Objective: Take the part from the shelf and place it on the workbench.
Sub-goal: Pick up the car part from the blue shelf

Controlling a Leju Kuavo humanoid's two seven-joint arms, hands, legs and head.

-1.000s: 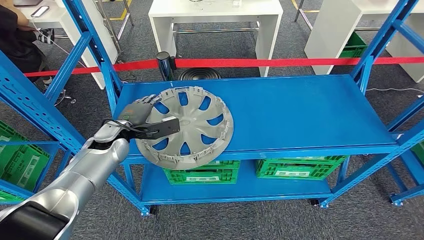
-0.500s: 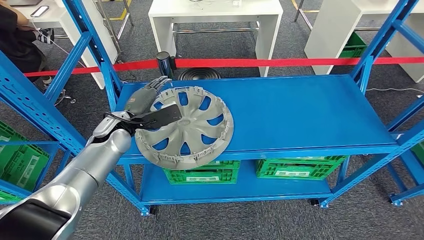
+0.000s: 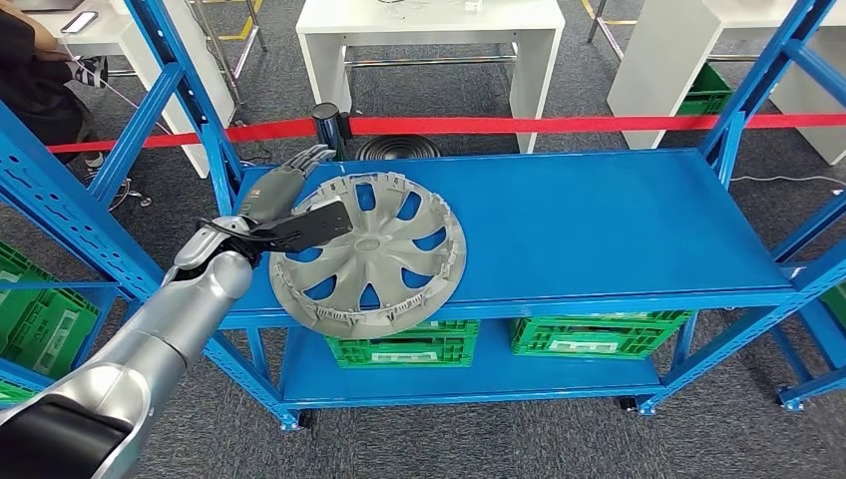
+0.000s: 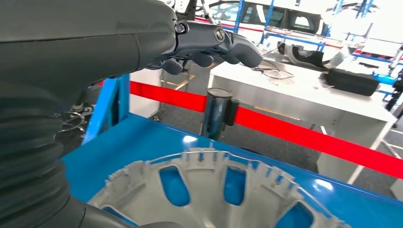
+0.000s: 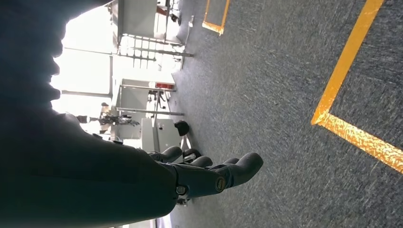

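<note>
A grey wheel cover [image 3: 374,254] lies flat on the left part of the blue shelf board [image 3: 599,220], its near rim hanging over the front edge. My left hand [image 3: 284,205] is over the cover's left rim. Its fingers are stretched out toward the back of the shelf and its thumb reaches over the spokes, holding nothing. In the left wrist view those fingers [image 4: 209,45] hang in the air above the cover's notched rim [image 4: 214,190]. My right hand [image 5: 204,173] hangs by the floor, fingers loosely apart and holding nothing.
Blue uprights [image 3: 195,110] frame the shelf on both sides. Green crates [image 3: 589,334] stand on the lower board. Behind the shelf run a red barrier tape [image 3: 559,125] with its post [image 3: 327,128], and white tables [image 3: 429,30]. A person [image 3: 30,70] is at the far left.
My left hand's fingers have lifted off the cover's left rim and straightened, and the hand has drawn slightly up and back. The wheel cover has not moved.
</note>
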